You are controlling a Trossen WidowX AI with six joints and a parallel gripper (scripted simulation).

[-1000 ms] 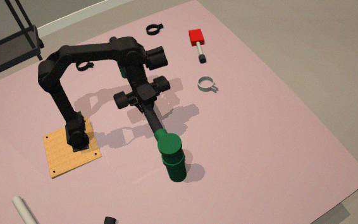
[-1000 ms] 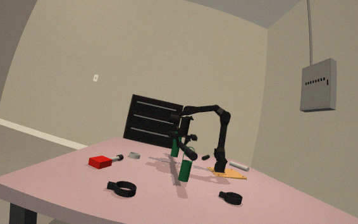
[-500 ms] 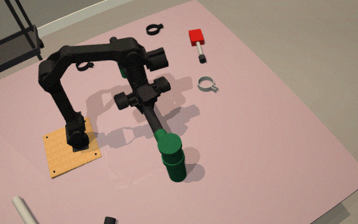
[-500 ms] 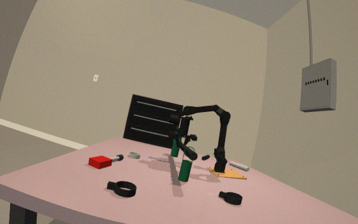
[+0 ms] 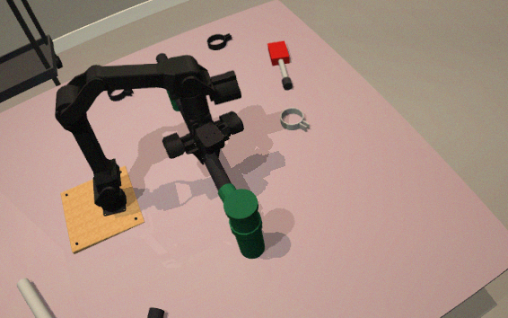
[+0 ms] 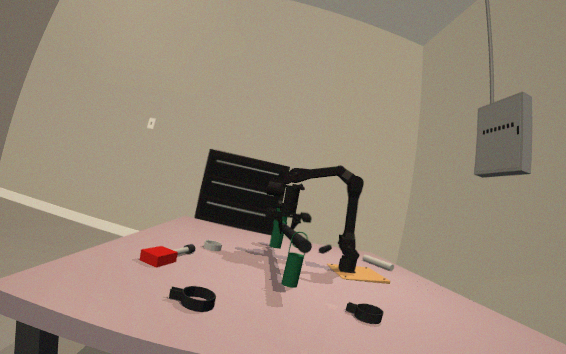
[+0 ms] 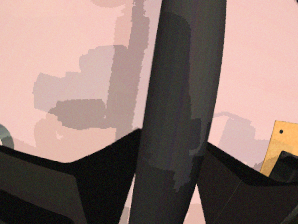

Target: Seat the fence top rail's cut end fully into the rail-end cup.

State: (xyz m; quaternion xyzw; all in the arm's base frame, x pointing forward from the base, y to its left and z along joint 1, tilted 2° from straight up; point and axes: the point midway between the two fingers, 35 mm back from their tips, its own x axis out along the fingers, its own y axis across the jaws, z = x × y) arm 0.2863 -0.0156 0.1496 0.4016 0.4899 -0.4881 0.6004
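Observation:
The dark rail (image 5: 217, 172) (image 6: 296, 238) (image 7: 180, 100) runs from the loop cap (image 6: 305, 233) on the short green post (image 6: 293, 271) towards the big green post (image 5: 251, 246) (image 6: 276, 235). My gripper (image 5: 208, 155) (image 7: 166, 137) is shut on the rail along its length, one finger on each side. The rail's far end meets the green rail-end cup (image 5: 227, 192), beside the post cap (image 5: 240, 204). How deep the end sits in the cup is hidden. A raised green ring (image 5: 248, 234) circles the post below the cap; I cannot tell whether it is the brace band.
Around the posts on the pink table (image 5: 376, 202) lie black rings (image 5: 216, 42) (image 6: 199, 299) (image 6: 369, 313), a grey ring (image 5: 292, 119), a red block (image 5: 278, 51) with a pale handle, and a white tube (image 5: 36, 298). The arm's wooden base plate (image 5: 102, 234) is beside the rail.

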